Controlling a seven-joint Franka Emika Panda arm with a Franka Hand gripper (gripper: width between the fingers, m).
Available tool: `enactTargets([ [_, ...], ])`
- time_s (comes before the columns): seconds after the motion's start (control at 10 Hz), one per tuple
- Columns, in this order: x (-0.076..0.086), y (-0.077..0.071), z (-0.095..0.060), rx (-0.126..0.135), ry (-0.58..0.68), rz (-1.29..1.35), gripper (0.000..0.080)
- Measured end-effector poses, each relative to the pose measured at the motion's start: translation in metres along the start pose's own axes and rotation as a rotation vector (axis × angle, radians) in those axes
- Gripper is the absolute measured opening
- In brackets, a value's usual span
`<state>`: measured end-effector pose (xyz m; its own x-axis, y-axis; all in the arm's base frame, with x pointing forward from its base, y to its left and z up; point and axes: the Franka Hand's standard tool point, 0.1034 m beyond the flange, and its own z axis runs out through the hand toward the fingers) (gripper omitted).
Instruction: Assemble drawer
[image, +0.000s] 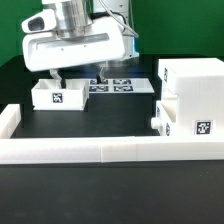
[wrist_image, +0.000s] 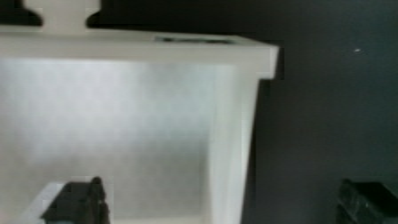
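Now then, operator asks: drawer box, where is it, and is it held?

Spotter: Drawer box (image: 56, 96) sits open side up, just beside the marker board (image: 110, 85), on the exterior view's left of it. It is not held. Gripper (image: 78, 73) hangs right over it, jaws wide. In the wrist view the fingertips (wrist_image: 75, 200) straddle one side wall, one over the inside of the box and one over bare table outside. You're on the grasp, I'd judge.

Operator: What to watch?

Spotter: Come straight down so the wall sits between the fingertips, with neither tip landing on the rim. How far the tips are above the rim, I can't tell from these views. Close only once you're low enough for full contact. It's a thin wall on a light part, so it will likely skid or tip if one side touches first. The stub that looks like the knob (wrist_image: 63, 10) is off at one end; grip away from it.

The drawer housing (image: 192, 95) stands well apart from the marker board, on the exterior view's right of it, so you'll want the box level for that carry. The white fence (image: 90, 150) runs on the camera side of the marker board. Don't drag the box toward it.
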<state>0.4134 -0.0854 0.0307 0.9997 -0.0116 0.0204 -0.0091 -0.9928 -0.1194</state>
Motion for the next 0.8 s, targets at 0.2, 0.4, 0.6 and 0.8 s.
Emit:
enactTargets([
  [0.2,-0.005,-0.005,0.013,-0.016,0.025,-0.015,0.0649],
  [0.4,-0.008,-0.004,0.022,-0.025,0.042,-0.018,0.0649],
  [0.6,-0.013,-0.004,0.025,-0.035,0.055,-0.022,0.0649],
  [0.8,-0.017,-0.001,0.026,-0.036,0.053,-0.026,0.0623],
])
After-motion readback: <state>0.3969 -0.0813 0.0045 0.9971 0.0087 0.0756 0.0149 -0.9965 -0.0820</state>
